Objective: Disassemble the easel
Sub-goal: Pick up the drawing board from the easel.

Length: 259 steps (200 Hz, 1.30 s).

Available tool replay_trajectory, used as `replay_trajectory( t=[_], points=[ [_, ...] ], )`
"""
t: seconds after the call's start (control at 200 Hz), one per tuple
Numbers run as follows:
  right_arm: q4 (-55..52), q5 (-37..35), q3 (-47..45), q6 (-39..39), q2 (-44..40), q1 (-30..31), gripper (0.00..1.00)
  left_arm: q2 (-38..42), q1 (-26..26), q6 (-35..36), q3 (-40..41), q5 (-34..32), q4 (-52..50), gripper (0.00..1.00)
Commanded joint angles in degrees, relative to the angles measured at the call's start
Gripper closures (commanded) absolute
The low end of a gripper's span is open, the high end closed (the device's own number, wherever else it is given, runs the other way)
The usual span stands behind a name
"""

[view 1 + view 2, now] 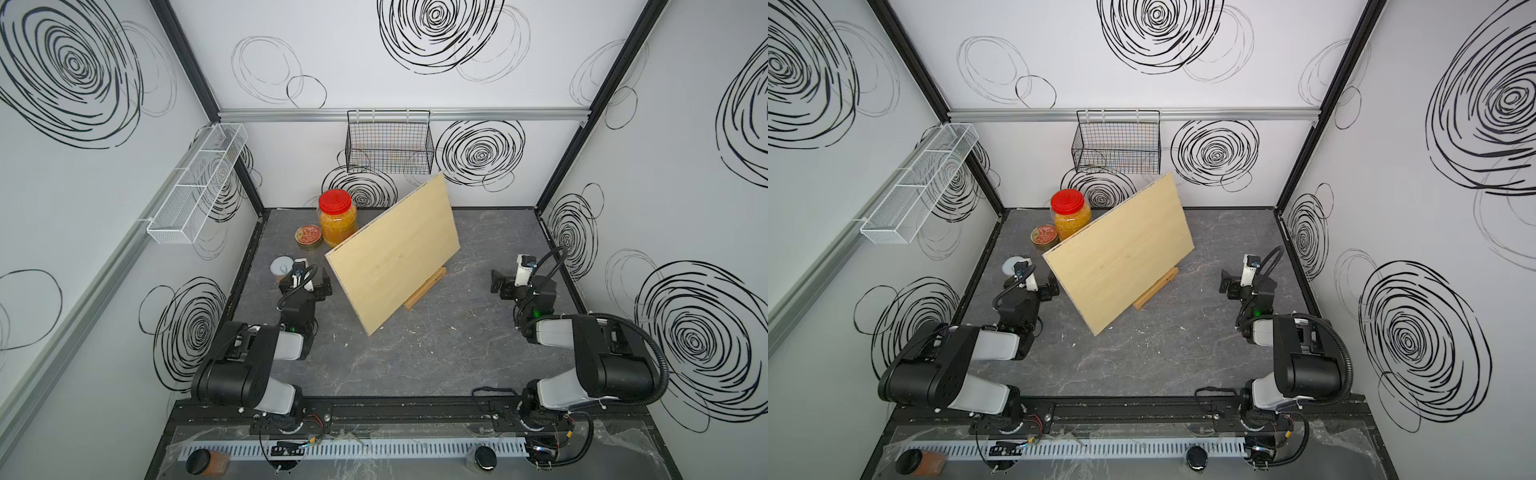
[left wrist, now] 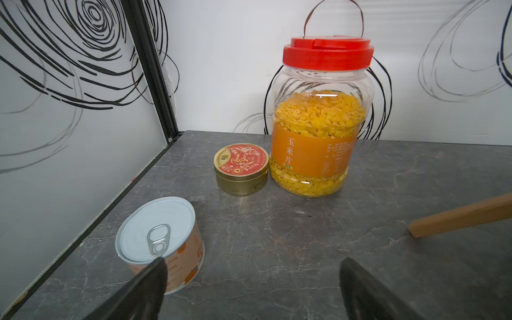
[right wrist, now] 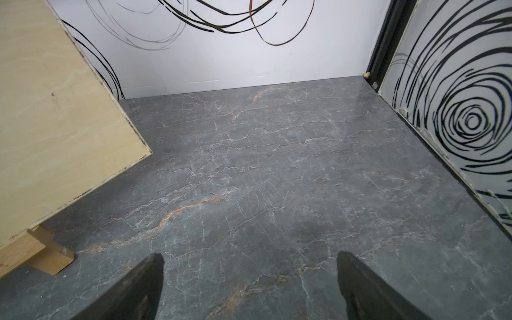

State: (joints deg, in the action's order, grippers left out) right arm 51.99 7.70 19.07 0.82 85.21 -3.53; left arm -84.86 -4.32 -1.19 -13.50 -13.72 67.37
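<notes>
In both top views the easel (image 1: 424, 289) (image 1: 1155, 288) stands mid-table, almost hidden by the pale board (image 1: 395, 249) leaning on it. Only its bottom ledge shows, on the side facing your right arm, its long axis running diagonally from the front toward the back right. Your left gripper (image 1: 306, 284) sits just beside the board's left edge. Your right gripper (image 1: 515, 286) is farther off but has bare table between it and the ledge. In the left wrist view the left claw's jaws stand wide apart and empty. A pull-tab can (image 2: 160, 235) is right by one finger, and a slim slat of the easel, probably a rear leg, reaches in from the side. In the right wrist view the right claw is also spread wide, holding nothing. The ledge end lies off to one side under the board's lower corner, not between the fingers. The board looks like your first lift, and the right arm seems better placed for the ledge.
</notes>
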Motion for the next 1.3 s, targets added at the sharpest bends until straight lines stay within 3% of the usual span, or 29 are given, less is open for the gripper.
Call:
replay_trajectory(
  t=[0.0,0.996,1.086,1.201,1.291],
  points=[
    [-0.22,-0.23,-0.51,0.23,-1.32,0.12,0.0,0.86,0.71,0.31,0.31,0.83,2.24,0.01],
    [-0.26,-0.15,-0.43,0.24,-1.19,0.12,0.0,1.09,0.1,0.73,-0.05,0.1,1.59,0.01],
    [-0.29,-0.15,-0.46,0.24,-1.28,0.1,0.0,3.43,0.05,0.33,-3.17,-0.87,-5.91,0.01],
    [0.03,-0.27,-0.7,0.24,-1.49,0.1,0.0,7.36,-0.01,-0.47,-15.9,-5.92,-32.25,0.01],
    [-3.25,-1.48,0.41,0.63,-3.24,0.23,0.0,7.64,0.76,-0.73,-25.08,-8.76,-47.0,0.01]
  ],
)
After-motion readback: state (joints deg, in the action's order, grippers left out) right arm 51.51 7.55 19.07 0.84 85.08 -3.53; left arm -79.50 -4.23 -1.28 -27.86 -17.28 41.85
